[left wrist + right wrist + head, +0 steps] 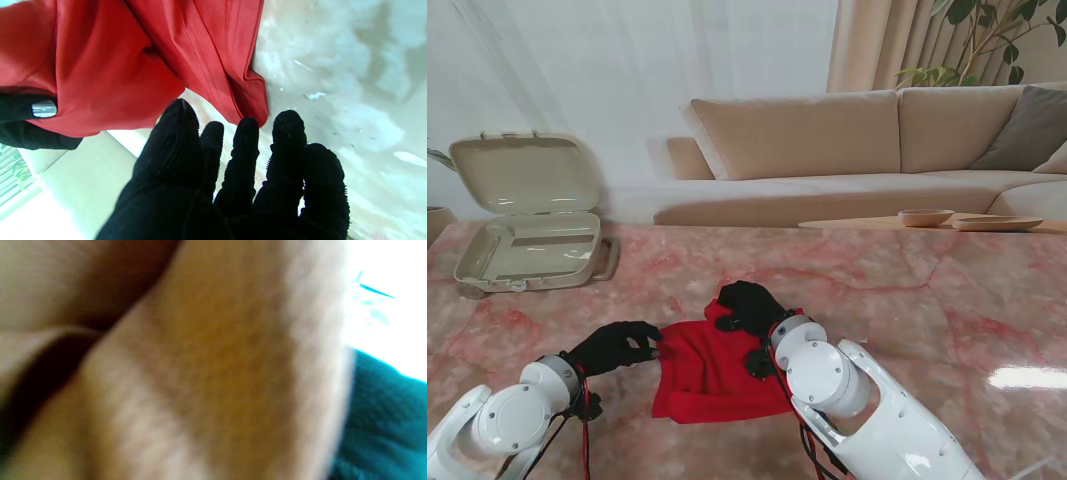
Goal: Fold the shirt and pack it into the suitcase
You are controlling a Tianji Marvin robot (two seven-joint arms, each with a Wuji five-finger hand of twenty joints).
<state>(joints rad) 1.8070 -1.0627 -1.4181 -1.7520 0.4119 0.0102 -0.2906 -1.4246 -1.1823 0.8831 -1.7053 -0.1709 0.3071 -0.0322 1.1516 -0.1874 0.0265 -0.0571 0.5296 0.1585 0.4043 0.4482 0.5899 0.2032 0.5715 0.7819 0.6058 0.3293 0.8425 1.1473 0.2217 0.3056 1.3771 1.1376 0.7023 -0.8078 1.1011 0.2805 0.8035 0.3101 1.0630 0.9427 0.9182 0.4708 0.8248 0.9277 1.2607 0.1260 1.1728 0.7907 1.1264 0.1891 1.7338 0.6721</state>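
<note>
The red shirt (pixel 710 368) lies in a folded bundle on the marble table (pixel 907 300), near me at the middle. My right hand (pixel 749 306), in a black glove, sits on the shirt's far edge with its fingers closed on a raised fold. In the left wrist view that hand (pixel 23 133) holds the red cloth (pixel 110 66) from beneath. The right wrist view is filled with blurred, off-colour cloth (pixel 206 373). My left hand (pixel 615 346) rests at the shirt's left edge, fingertips (pixel 248 133) at a cloth corner, holding nothing. The cream suitcase (pixel 527 250) stands open at the far left.
The suitcase lid (pixel 525 172) is propped upright behind its tray. A beige sofa (pixel 847 140) runs beyond the table's far edge. A low wooden table with a bowl (pixel 925 216) stands at the far right. Red cables (pixel 582 440) run along my left arm.
</note>
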